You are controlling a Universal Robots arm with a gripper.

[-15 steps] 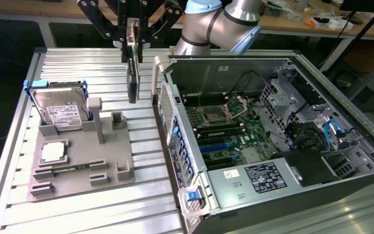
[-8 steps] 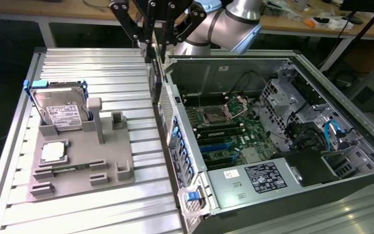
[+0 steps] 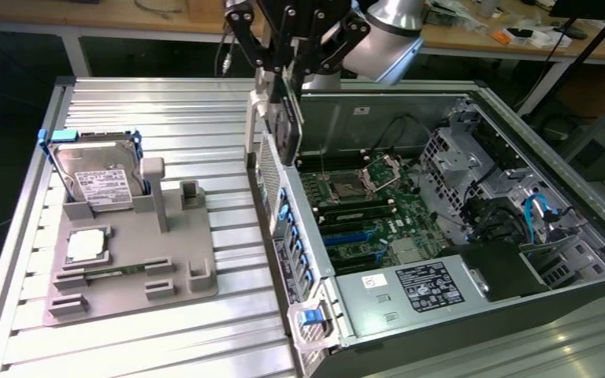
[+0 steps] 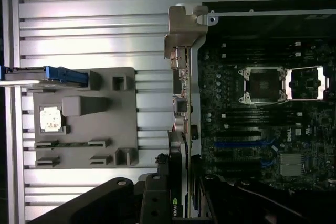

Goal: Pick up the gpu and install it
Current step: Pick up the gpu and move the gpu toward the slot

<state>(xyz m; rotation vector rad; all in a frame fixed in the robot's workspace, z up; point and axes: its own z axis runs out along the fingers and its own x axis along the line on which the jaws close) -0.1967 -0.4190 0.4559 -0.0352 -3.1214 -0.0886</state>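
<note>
At the exterior view's left, a silver table (image 3: 155, 102) with long grooves holds a grey holder (image 3: 124, 276). A hard drive (image 3: 94, 179) in a blue frame stands up at the far end of the holder. Just in front of it, a small square silver chip (image 3: 87, 246) lies flat in its own spot.

At the top middle of the exterior view, the gripper (image 3: 287, 69) hangs down from the grey arm (image 3: 387, 39). Its black fingers are clamped on the gpu (image 3: 284, 118), one on each flat side. The gpu is up in the air and stands on its edge. It is a dark card with a silver strip on the side toward the exterior view's left. It hangs over the spot where the table meets the side wall of the computer case (image 3: 387, 118). It is not yet plugged into the board.

In the wrist view, the gripper (image 4: 178, 205) shows as dark parts on both sides of the gpu (image 4: 178, 145), which is seen edge on. The card's silver bracket (image 4: 184, 30) has little plugs along it. The holder (image 4: 84, 116) lies on one side of the card and the open case on the other.

At the exterior view's right, the case lies open. Inside is a green board (image 3: 371, 224) with a square socket (image 3: 345, 187) whose lid is flipped open. Nearer the front is a silver box (image 3: 418, 287) with a white label. Blue cables (image 3: 542, 214) curl at the far right.
</note>
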